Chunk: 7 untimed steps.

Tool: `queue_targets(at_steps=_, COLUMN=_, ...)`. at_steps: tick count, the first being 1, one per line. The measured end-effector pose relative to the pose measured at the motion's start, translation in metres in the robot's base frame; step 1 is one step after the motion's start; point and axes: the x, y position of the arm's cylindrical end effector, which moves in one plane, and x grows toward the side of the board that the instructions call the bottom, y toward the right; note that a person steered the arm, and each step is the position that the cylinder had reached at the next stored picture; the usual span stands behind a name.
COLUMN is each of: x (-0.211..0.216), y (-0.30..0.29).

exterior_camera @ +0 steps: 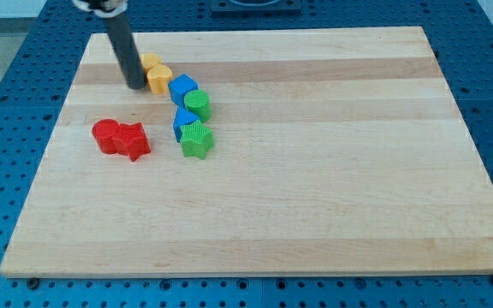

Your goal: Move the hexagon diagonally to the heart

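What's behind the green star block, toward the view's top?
Directly behind the green star sits a blue block, touching it; the star covers its lower part, so its shape is unclear. Further back stand a green cylinder and another blue block.

1 dark rod in view, entering from the view's top left, upper end cut off by the frame edge under a pale collar. Shaft nearly upright, leaning slightly toward the view's right as it descends. My tip (135, 85) down at surface level in the upper-left part of the view. No other arm segment visible.
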Motion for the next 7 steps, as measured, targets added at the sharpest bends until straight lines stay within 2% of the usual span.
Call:
queue_targets(at_steps=2, x=0.0, y=-0.014)
queue_targets(at_steps=3, x=-0.014, y=-0.021)
queue_targets(at_steps=6, x=-0.026, y=-0.016)
queue_targets(at_steps=7, x=-0.032, y=0.007)
